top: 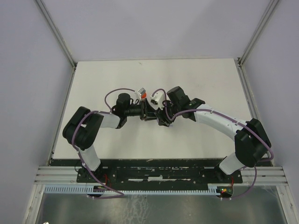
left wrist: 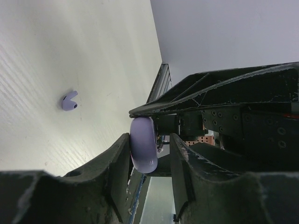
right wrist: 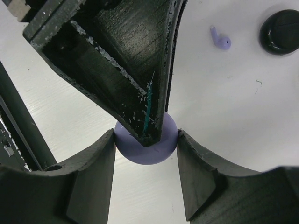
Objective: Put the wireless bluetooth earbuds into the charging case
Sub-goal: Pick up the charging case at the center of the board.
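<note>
A round lavender charging case (right wrist: 140,151) hangs above the table, and my right gripper (right wrist: 145,140) is shut on it, both fingers pressing its rim. My left gripper (left wrist: 150,140) straddles the same case (left wrist: 143,144) edge-on. Its left finger touches the case, while a gap shows at the other finger, so it stands open. In the right wrist view a left finger (right wrist: 135,70) crosses the case's face. One lavender earbud (left wrist: 69,101) lies loose on the table, another earbud (right wrist: 220,39) showing in the right wrist view. In the top view both grippers (top: 152,113) (top: 164,120) meet mid-table and hide the case.
A black round case (right wrist: 280,31) lies on the table near a lavender earbud. The white table (top: 210,84) is walled by white panels at the back and sides. The arms' mounting rail (top: 159,175) runs along the near edge.
</note>
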